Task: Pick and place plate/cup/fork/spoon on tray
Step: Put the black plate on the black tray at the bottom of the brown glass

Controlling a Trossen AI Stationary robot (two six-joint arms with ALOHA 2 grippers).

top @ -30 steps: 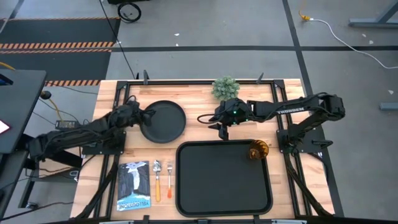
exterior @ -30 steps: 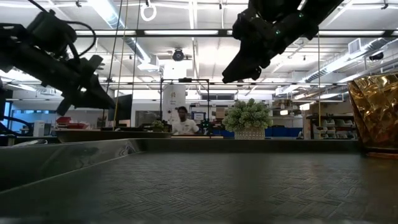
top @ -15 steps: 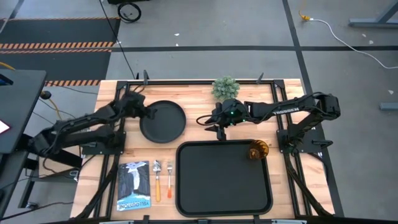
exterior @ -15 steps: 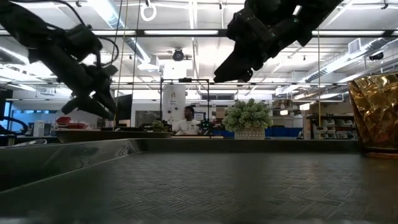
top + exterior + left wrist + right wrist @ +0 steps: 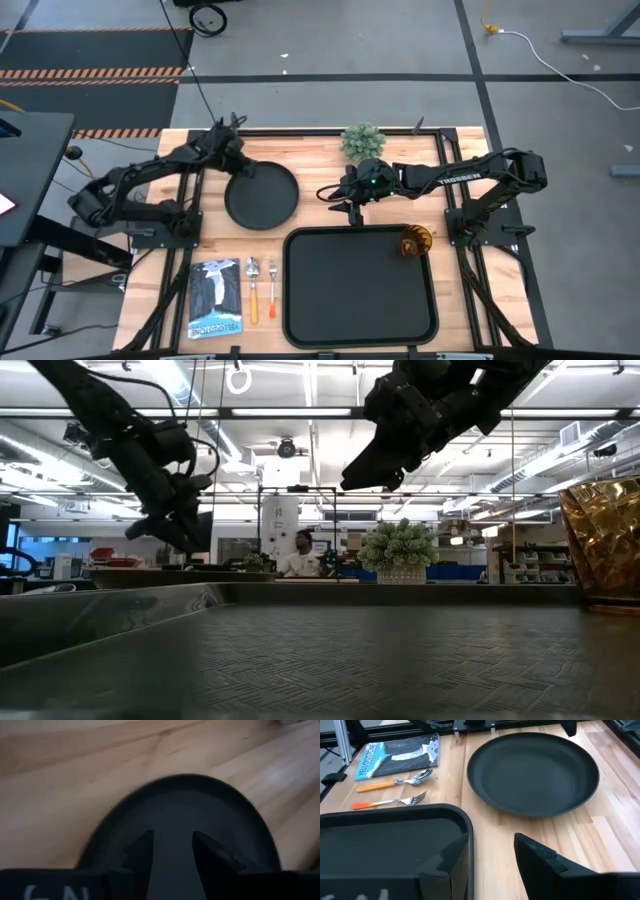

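The round black plate lies flat on the wooden table, left of centre; it also shows in the left wrist view and the right wrist view. My left gripper is open above the plate's far-left rim, touching nothing. My right gripper is open and empty above the table, between the plate and the tray's far edge. The black tray lies at the near middle, with the amber cup upright in its far right corner. The spoon and the fork lie side by side left of the tray.
A blue-and-black packet lies at the near left, beside the spoon. A small green plant stands at the far edge, close behind my right arm. Bare wood shows between plate and tray. A person shows in the room behind the table.
My left arm has swung toward the table's far edge, and its gripper has gone from the plate's left rim to above the far-left rim. My right gripper has shifted slightly toward the table's left. The plate has stayed in place.
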